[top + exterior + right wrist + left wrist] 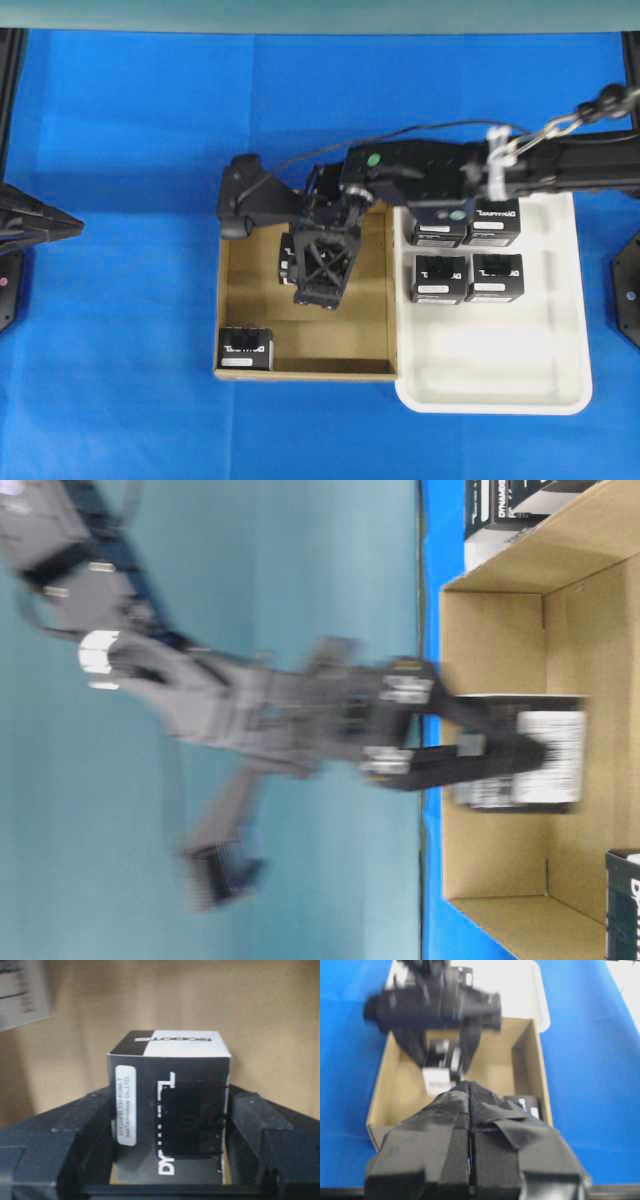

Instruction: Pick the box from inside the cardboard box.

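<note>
Black fingers (65,1130) of the right gripper (170,1125) squeeze both sides of the box (167,1105), half shut on it, inside the carton (240,270). I think a slow, straight lift past the walls works best. Left gripper (470,1150) is closed and holds nothing.

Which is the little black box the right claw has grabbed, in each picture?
Overhead: small black cuboid box, under right gripper, upper-middle of brown cardboard box.
Table-level: centre right.
Left wrist: upper middle.
Right wrist: centre.
Shared landmark: the cardboard box.
</note>
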### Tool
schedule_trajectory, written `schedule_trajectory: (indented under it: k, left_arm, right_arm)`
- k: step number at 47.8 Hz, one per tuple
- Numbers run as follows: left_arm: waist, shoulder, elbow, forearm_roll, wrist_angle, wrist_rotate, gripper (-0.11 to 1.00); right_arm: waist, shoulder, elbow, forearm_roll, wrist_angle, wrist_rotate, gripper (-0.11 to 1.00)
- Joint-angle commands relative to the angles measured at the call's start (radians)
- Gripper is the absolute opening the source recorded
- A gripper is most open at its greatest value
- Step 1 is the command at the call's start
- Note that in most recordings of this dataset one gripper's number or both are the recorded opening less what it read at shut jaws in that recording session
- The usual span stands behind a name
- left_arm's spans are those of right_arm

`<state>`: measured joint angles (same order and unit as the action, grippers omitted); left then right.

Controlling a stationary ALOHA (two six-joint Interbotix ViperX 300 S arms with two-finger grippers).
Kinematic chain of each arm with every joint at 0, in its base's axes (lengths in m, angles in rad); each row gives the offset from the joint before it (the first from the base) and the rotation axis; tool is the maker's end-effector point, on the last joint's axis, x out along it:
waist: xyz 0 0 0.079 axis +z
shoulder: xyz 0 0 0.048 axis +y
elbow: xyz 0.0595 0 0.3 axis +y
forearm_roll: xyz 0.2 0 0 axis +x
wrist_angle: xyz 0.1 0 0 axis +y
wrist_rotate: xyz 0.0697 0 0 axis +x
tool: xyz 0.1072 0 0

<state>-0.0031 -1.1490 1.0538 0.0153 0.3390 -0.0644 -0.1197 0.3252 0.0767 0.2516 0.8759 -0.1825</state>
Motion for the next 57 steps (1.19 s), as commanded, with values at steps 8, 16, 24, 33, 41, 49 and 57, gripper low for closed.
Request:
schedule_trajectory:
  k: [8, 16, 24, 33, 41, 49, 57]
  left_arm:
    - [0.0, 0.009, -0.026, 0.002, -0.008, 0.0, -0.07]
    - [0.0, 0.009, -0.026, 0.002, -0.008, -0.002, -0.07]
    - [0.0, 0.011, -0.026, 0.002, -0.008, -0.002, -0.07]
    - [0.0, 0.009, -0.026, 0.002, -0.008, -0.002, -0.07]
    - [0.0, 0.009, -0.026, 0.002, -0.008, -0.002, -0.07]
    - [0.0, 0.009, -0.026, 0.002, -0.008, -0.002, -0.07]
    - [0.0, 0.009, -0.028, 0.002, -0.008, -0.002, -0.07]
  right_arm:
    - [-0.005, -0.138, -0.097, 0.002, 0.181, -0.008, 0.62]
    - [-0.005, -0.222, -0.135, 0.002, 0.273, 0.0, 0.62]
    - [-0.005, -0.265, -0.172, 0.003, 0.367, 0.008, 0.62]
    - [0.0, -0.293, -0.178, 0.003, 0.405, 0.021, 0.62]
    - [0.011, -0.337, -0.153, 0.002, 0.436, 0.026, 0.62]
    - [0.021, -0.399, -0.112, 0.002, 0.448, 0.055, 0.62]
    - [0.038, -0.469, -0.038, 0.002, 0.443, 0.097, 0.62]
